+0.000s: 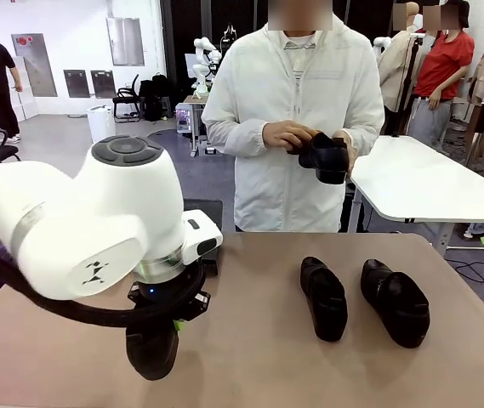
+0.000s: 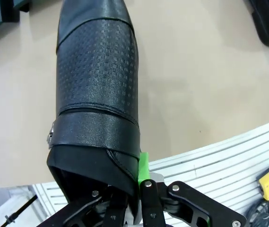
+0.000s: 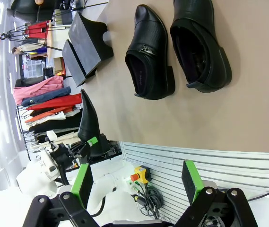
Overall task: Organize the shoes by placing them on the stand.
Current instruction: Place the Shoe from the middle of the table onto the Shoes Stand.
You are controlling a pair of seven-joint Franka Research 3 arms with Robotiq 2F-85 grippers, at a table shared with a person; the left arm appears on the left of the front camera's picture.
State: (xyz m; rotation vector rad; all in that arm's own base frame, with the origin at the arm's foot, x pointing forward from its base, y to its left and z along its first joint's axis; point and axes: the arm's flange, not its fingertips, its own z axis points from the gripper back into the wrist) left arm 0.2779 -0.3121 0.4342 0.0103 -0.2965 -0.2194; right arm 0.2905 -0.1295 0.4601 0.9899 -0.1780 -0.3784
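My left gripper (image 1: pixel 161 319) is shut on the heel end of a black shoe (image 1: pixel 151 353), which hangs toe-down over the near left of the tan table. In the left wrist view the textured shoe (image 2: pixel 96 94) runs away from the gripper (image 2: pixel 134 189), a green pad (image 2: pixel 143 165) against its collar. Two more shoes (image 1: pixel 324 297) (image 1: pixel 395 302) lie side by side at centre right. The person across the table holds another shoe (image 1: pixel 325 157) in both hands. My right gripper (image 3: pixel 136 184) is open, back from those two shoes (image 3: pixel 148 52) (image 3: pixel 200 42). The stand's two black trays (image 3: pixel 89 35) (image 3: pixel 75 64) sit at the far left.
A white table (image 1: pixel 429 183) stands behind at the right. A white slatted surface (image 2: pixel 219 161) borders the table's near edge, with a yellow box with a red button (image 3: pixel 139 175) and cables on it. Bare tabletop (image 1: pixel 259 357) lies between the held shoe and the two resting ones.
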